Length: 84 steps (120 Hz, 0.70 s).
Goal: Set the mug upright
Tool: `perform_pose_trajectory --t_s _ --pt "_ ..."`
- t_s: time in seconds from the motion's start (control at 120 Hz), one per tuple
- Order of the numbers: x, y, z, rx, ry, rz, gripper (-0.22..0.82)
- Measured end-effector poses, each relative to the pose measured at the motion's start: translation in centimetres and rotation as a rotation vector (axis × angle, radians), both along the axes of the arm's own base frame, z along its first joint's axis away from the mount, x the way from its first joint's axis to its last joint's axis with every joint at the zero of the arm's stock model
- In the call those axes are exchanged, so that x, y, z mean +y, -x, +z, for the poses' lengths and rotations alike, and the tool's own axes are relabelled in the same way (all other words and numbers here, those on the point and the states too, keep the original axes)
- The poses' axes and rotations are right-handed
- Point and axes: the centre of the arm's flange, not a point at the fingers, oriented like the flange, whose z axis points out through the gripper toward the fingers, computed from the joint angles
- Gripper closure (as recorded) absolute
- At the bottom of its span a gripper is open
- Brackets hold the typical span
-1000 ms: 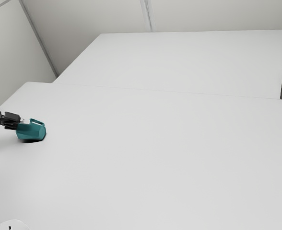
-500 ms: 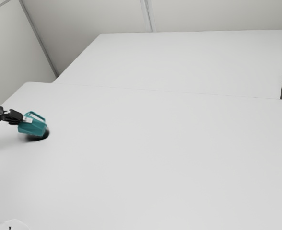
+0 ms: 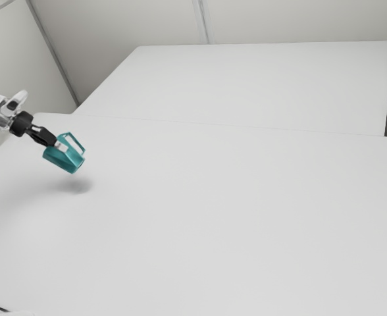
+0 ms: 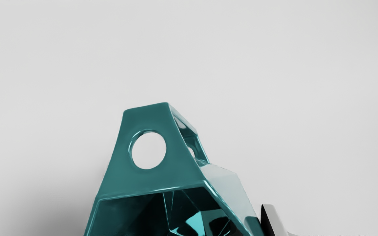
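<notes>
Glossy, faceted teal mug [image 4: 156,183]; matt tabletop [image 3: 233,210].

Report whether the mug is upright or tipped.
Tipped: the mug slants in the air above the table, its mouth toward the hand.

Mug [image 3: 65,160] in grip of hand [image 3: 60,147], above table [image 3: 213,224], at exterior view's left. Mouth toward hand, base slanting down and away, toward exterior view's right. Handle [image 4: 146,180] on mug's upper side. One finger [image 4: 272,218] against mug's side. Shadow [image 3: 79,187] on table beneath mug. Second surface [image 3: 246,85] beyond table's far edge; wall [image 3: 299,20] behind it, another wall [image 3: 16,66] at exterior view's left.
</notes>
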Motion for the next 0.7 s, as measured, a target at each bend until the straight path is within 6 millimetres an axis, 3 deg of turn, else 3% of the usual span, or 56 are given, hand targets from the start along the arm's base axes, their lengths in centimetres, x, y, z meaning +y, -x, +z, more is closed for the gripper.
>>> perform_pose_trajectory --t_s 0.142,0.258,0.525,0.7 --pt "-5.0 -1.7 0.8 0.039 -0.078 -0.075 0.78" --pt "-8.0 -2.4 1.6 0.063 -0.151 -0.11 0.78" --pt "-13.7 -1.0 2.3 0.105 -0.272 -0.122 0.78" --pt "-18.0 -1.2 3.6 0.116 -0.367 -0.155 0.77"
